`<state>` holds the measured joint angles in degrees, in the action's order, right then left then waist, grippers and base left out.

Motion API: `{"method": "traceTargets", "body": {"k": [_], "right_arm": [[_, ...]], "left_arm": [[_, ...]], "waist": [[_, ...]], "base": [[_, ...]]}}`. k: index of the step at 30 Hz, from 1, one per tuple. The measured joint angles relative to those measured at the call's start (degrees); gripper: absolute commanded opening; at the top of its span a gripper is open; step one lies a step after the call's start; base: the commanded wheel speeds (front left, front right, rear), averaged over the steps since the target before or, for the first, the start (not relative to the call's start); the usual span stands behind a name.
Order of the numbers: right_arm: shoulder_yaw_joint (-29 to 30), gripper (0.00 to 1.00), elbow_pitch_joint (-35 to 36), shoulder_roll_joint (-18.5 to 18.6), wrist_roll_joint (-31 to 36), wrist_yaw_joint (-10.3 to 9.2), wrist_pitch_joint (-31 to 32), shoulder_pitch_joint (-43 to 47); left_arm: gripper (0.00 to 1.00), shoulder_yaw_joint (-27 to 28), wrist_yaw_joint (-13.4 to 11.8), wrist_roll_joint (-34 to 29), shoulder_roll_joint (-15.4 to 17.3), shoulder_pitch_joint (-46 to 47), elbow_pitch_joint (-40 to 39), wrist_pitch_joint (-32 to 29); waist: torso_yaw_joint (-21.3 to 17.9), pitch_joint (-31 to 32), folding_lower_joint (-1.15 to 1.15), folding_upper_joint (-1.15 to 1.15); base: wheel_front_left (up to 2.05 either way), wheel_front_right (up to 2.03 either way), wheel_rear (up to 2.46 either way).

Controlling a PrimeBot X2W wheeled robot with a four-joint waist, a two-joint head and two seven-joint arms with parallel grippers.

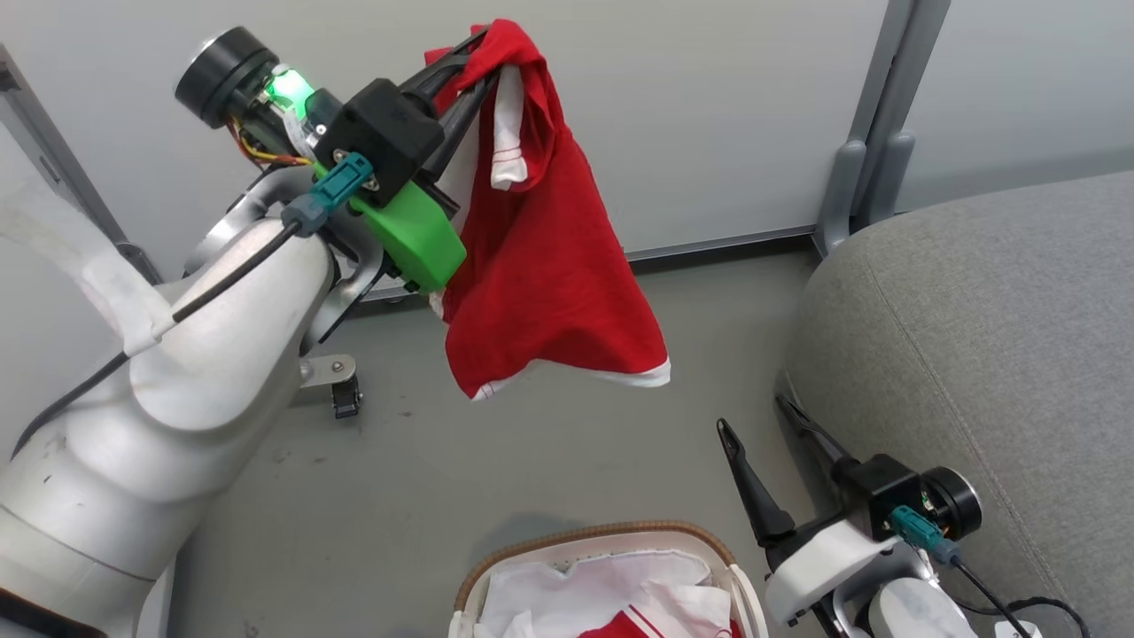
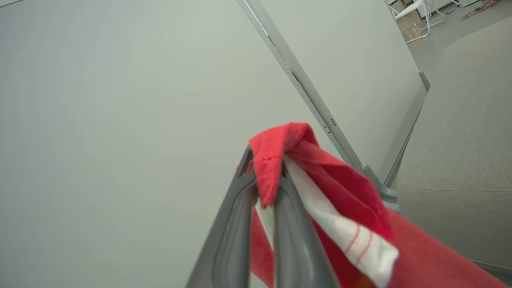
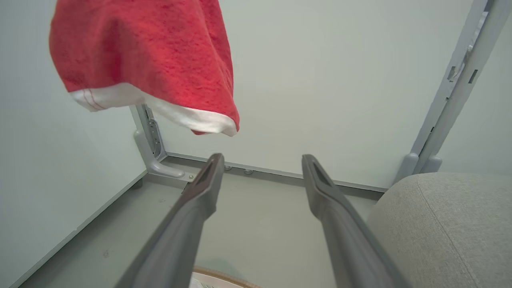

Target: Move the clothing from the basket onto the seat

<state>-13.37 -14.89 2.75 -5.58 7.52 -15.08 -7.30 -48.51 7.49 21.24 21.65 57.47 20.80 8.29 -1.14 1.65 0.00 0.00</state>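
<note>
Upper centre of head view: left claw [image 1: 474,58] clamped on top fold of red garment [image 1: 549,266]. Garment hangs free above floor [image 1: 567,461], left of seat [image 1: 992,337], up-frame of basket [image 1: 611,534]. Long axis vertical; white-trimmed hem points down. Right claw [image 1: 753,415] spread wide, empty, lower right beside seat. Judgement: bring hem to right claw, close right claw on it in the air, then release left claw.

The basket [image 1: 585,534] sits on the floor [image 1: 532,461] at the near edge, with a heap of clothing [image 1: 611,589] in it. Beyond the basket and to its left, a garment [image 1: 549,266] hangs well above the floor from the left gripper [image 2: 265,160]. Right of the basket lies the seat [image 1: 974,354]; the right gripper [image 1: 755,415] stands between basket and seat, close to both. The wall panel [image 1: 709,115] stands behind the basket, past the garment
</note>
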Motion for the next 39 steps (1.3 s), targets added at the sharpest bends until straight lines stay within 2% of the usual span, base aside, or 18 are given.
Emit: {"method": "traceTargets", "body": {"k": [15,23,24,25,27,28,29,38,39], "right_arm": [[-1.07,1.00,-5.47,0.03,7.76,0.00,-0.01,-7.19],[-2.59,1.00,-0.24,0.00,8.16,0.00,-0.01,-9.29],[-2.64,0.79,0.42,0.01,8.05,0.00,-0.01,-9.33],[-2.74,0.44,0.82,0.01,7.94,0.00,-0.01,-9.43],[-3.00,0.23,1.88,-0.01,7.42,0.00,-0.01,-9.53],[-3.04,0.18,2.12,0.00,7.20,0.00,-0.01,-9.54],[-3.10,0.00,2.34,0.01,7.00,0.00,-0.01,-9.54],[-3.52,0.00,3.94,0.02,5.46,0.00,-0.01,-9.48],[-3.47,0.00,4.08,0.01,5.45,0.00,0.00,-9.47]], "left_arm": [[0.00,-5.31,0.03,3.04,-3.81,6.15,-0.53,0.01],[0.00,-7.22,0.03,4.30,-4.11,6.48,-1.99,0.37],[0.00,-7.24,0.03,4.43,-3.97,6.34,-2.08,0.43],[0.00,-7.25,0.03,4.56,-3.82,6.08,-2.09,0.43],[0.00,-7.35,0.02,5.26,-3.45,4.98,-1.87,0.46],[0.00,-7.38,-0.02,5.54,-3.32,4.44,-1.72,0.62],[0.00,-7.43,-0.14,5.91,-3.20,3.82,-1.54,0.64],[0.00,-6.80,-2.56,9.98,-2.71,-4.61,0.60,3.58],[0.28,-6.73,-2.76,10.15,-2.72,-5.54,0.87,4.02]], "waist": [[3.10,0.83,0.00,0.00],[4.23,1.46,0.00,0.00],[4.29,1.55,0.00,0.00],[4.33,1.62,0.00,0.00],[4.37,1.76,0.00,0.00],[4.37,1.81,0.00,0.00],[4.34,1.86,0.00,0.00],[3.69,1.97,0.00,0.00],[3.63,1.92,0.00,0.00]], "base": [[0.00,0.00,0.00],[0.00,0.00,0.00],[0.00,0.00,0.00],[0.00,0.00,0.00],[0.00,0.00,0.00],[0.00,0.00,0.00],[0.00,0.00,0.00],[0.00,0.00,0.00],[0.00,0.00,0.00]]}}
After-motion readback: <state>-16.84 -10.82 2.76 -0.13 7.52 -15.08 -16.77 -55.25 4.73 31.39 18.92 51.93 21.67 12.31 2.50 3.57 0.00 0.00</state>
